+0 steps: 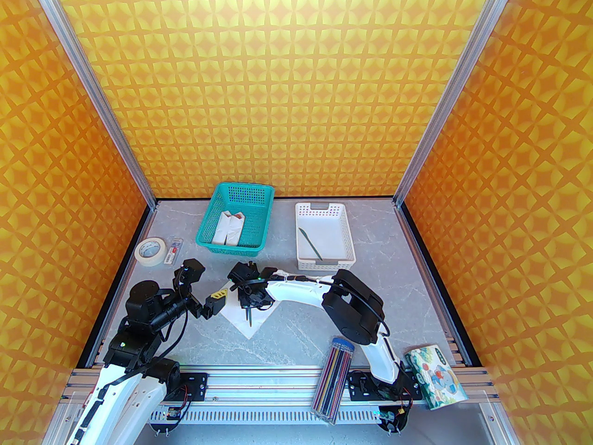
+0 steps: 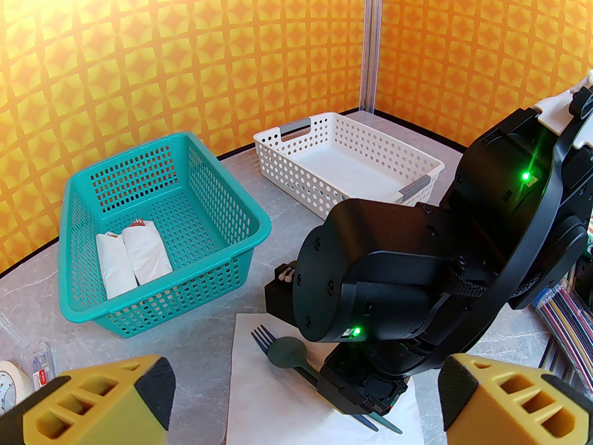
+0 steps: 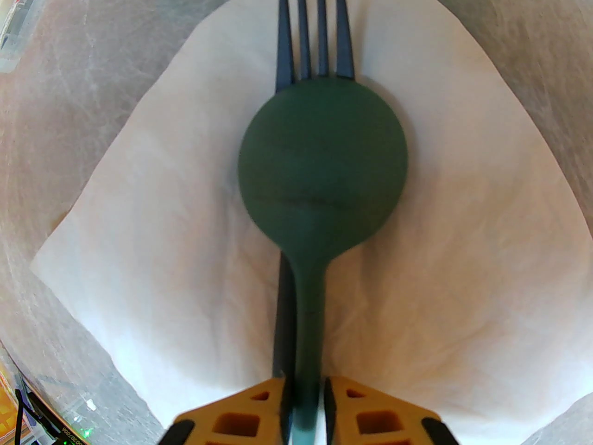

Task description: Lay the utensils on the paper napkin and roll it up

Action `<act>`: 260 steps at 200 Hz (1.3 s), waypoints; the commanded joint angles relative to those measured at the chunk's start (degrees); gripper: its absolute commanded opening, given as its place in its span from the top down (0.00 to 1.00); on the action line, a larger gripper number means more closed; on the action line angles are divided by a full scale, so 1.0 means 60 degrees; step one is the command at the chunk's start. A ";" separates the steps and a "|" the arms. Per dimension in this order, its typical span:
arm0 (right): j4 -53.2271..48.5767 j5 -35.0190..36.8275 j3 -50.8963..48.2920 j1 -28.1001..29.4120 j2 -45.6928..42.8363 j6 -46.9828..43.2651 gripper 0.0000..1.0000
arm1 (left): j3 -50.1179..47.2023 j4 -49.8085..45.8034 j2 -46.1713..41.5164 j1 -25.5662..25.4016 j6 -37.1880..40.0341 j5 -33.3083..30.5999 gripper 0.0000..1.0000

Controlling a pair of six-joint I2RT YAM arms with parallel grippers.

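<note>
- Pinching the handle of the spoon [image 3: 323,165] between the close-set fingers of the right gripper [image 3: 303,390], low over the paper napkin [image 3: 463,193].
- Holding the spoon's round bowl over the fork [image 3: 310,35], tines poking out beyond it, both running along the napkin's middle.
- Hanging the left gripper [image 2: 303,387] spread wide, just beside the napkin's left corner.
- Leaving the knife [image 1: 309,242] lying in the white basket [image 1: 324,263], well apart from the napkin.
</note>
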 commanded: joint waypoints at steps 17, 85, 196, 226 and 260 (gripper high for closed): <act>-0.0172 0.0132 -0.0029 0.0042 0.0251 0.0125 0.80 | 0.0036 -0.0108 0.0036 -0.0042 0.0150 0.0163 0.01; -0.0131 0.0148 -0.0099 0.0042 0.0231 0.0139 0.81 | 0.0051 -0.0121 0.0051 -0.0056 0.0148 0.0156 0.01; -0.0418 0.0695 0.0039 -0.0001 -0.0158 -0.0073 0.86 | 0.0048 -0.0130 0.0057 -0.0046 0.0145 0.0159 0.01; -0.0453 0.0760 0.0122 -0.0103 -0.0267 -0.0093 0.86 | 0.0035 -0.0120 0.0057 -0.0050 0.0148 0.0153 0.01; -0.0380 0.0733 0.0142 -0.0230 -0.0372 -0.0080 0.86 | 0.0043 -0.0121 0.0064 -0.0044 0.0146 0.0160 0.01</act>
